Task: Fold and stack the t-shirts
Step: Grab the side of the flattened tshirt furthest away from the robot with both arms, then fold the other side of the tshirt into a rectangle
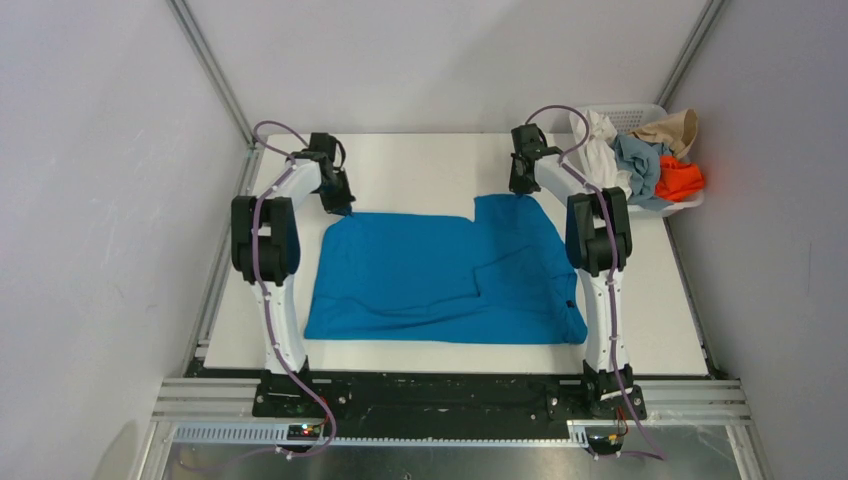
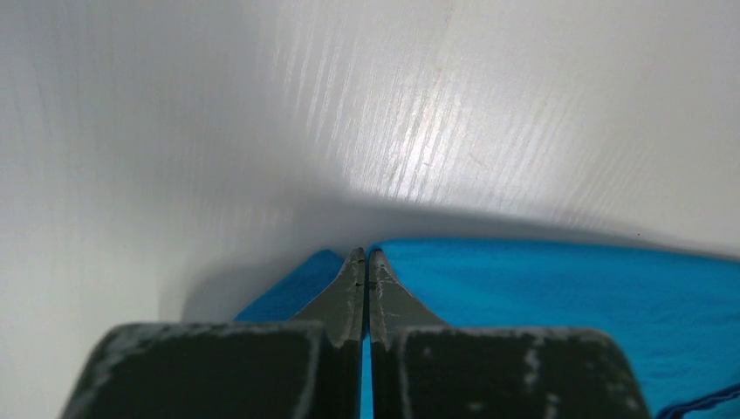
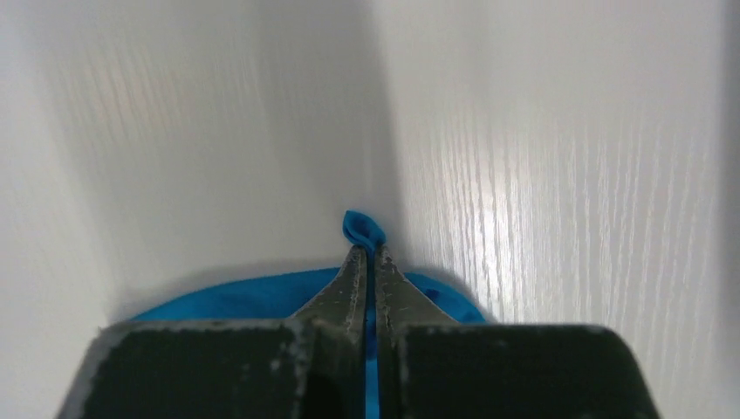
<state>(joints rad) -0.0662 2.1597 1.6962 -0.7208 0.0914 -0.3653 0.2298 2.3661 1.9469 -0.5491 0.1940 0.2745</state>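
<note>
The large cerulean blue t-shirt (image 1: 440,275) lies spread on the white table (image 1: 420,165), partly folded. My left gripper (image 1: 343,208) is shut on its far left corner; in the left wrist view (image 2: 366,255) blue cloth (image 2: 558,288) shows in the thin slit between the fingers. My right gripper (image 1: 520,190) is shut on the far right corner; in the right wrist view (image 3: 367,249) a pinch of blue cloth (image 3: 361,229) sticks out past the fingertips. White (image 1: 603,150), grey-blue (image 1: 640,162), tan (image 1: 672,128) and orange (image 1: 680,178) shirts are heaped in the basket.
A white lattice basket (image 1: 630,110) stands at the far right corner of the table. Grey walls close in the left, back and right sides. Both arm bases are bolted at the near edge.
</note>
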